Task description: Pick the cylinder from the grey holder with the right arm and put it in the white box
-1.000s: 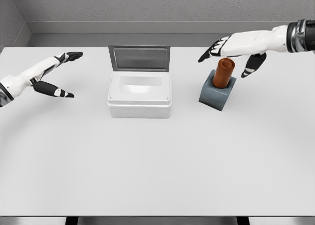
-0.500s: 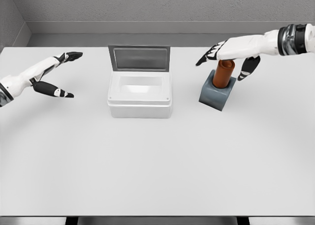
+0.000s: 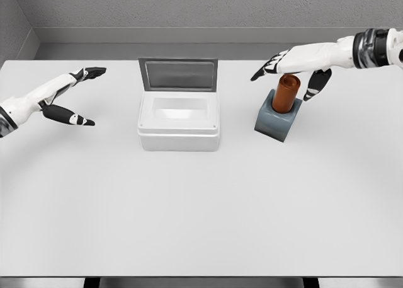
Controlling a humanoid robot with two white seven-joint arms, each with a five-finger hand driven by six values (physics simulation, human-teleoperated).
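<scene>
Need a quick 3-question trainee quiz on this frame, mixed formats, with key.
1. True or false: the brown cylinder stands upright in the grey holder.
2. The white box has its lid: A) shut B) open, standing at the back C) lying on the table.
3. Fill in: the right robot hand hovers over the cylinder with fingers ____.

Key: 1 true. 2 B. 3 open, not gripping. The left robot hand rests open at the left.
</scene>
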